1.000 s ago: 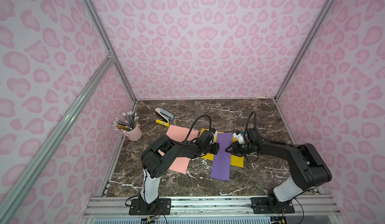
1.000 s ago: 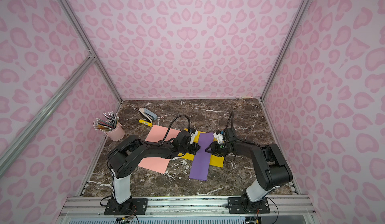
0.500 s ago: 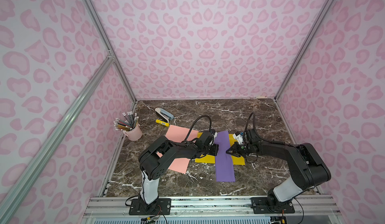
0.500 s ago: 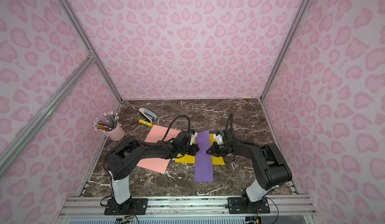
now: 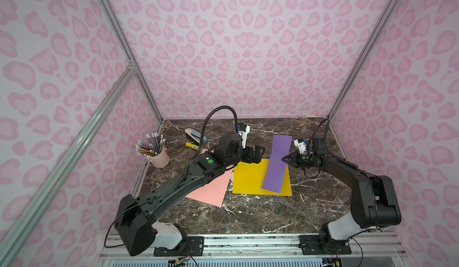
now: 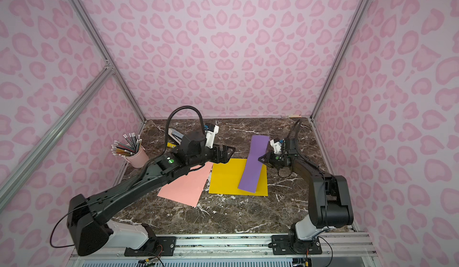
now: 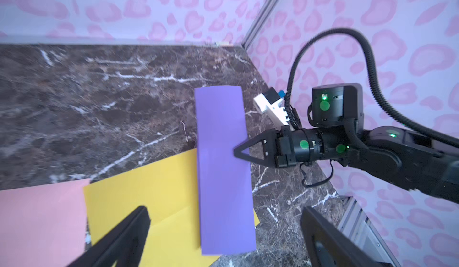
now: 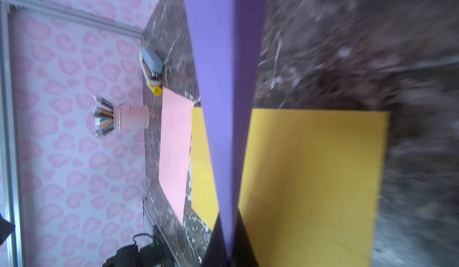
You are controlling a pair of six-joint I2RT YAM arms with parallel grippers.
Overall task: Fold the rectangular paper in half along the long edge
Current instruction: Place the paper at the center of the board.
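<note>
Two arms are working over one purple paper (image 5: 277,163) above the marble table (image 5: 248,218), yet only one is gripping it: the right gripper (image 5: 283,158) is pinching the strip's right long edge about halfway along, its jaws clamped flat on the sheet. The left gripper (image 5: 257,154) is hanging just left of the strip, its fingers (image 7: 129,231) spread wide and carrying nothing, over the far left corner of the yellow sheet (image 5: 250,178). The purple paper is held slantwise in the air, its near end above the right side of the yellow sheet and its far end reaching past that sheet toward the far wall. Judging by its narrow shape, the paper is probably already doubled along its length, and the right arm has lifted it and is carrying it away. In the right wrist view the purple paper (image 8: 216,104) is running straight out from between the closed fingers, one face bright and one shadowed. The open-jawed left gripper is high above the table, moving away from the paper. A pink sheet (image 5: 211,188) is lying left of the yellow one, partly under the left arm, while a pencil cup (image 5: 159,157) and a stapler (image 5: 195,135) are sitting well apart at the far left, taking no part
</note>
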